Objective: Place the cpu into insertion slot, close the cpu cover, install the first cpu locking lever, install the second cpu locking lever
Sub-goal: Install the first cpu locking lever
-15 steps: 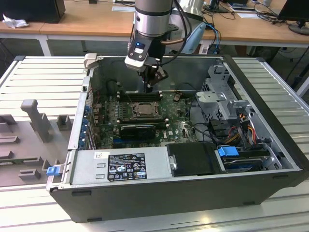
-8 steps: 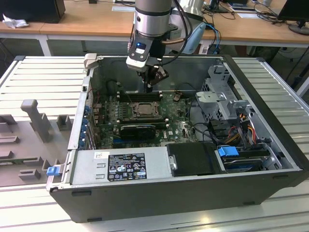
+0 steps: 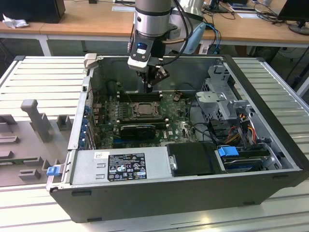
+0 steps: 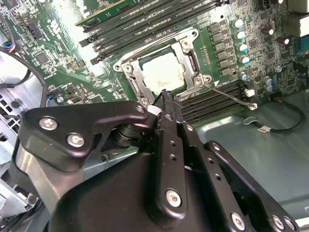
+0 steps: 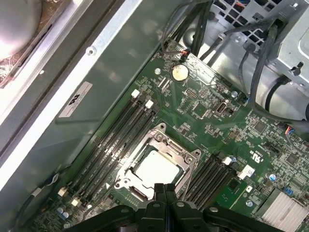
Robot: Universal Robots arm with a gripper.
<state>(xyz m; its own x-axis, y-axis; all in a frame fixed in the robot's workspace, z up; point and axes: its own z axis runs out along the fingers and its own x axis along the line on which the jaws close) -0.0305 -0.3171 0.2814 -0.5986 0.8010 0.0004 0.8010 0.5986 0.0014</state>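
Observation:
The cpu (image 4: 164,72) (image 5: 157,169) lies flat in the insertion slot (image 3: 144,109) on the green motherboard (image 3: 178,123). Around it, the cpu cover (image 4: 134,77) (image 5: 176,146) is folded down, with the pale chip face showing through its window. A thin metal locking lever (image 4: 231,95) angles out from one socket corner across the black memory slots. My gripper (image 3: 150,85) (image 4: 166,98) (image 5: 164,189) hangs just above the socket's edge on the side towards the case's back wall. Its fingers are shut together with nothing between them.
The motherboard sits inside an open tower case (image 3: 159,193) lying on a slatted metal table (image 3: 38,77). Black memory slots (image 5: 113,145) flank the socket on both sides. A drive cage (image 3: 224,101) with cables fills the exterior view's right. The power supply (image 3: 120,166) lines the near wall.

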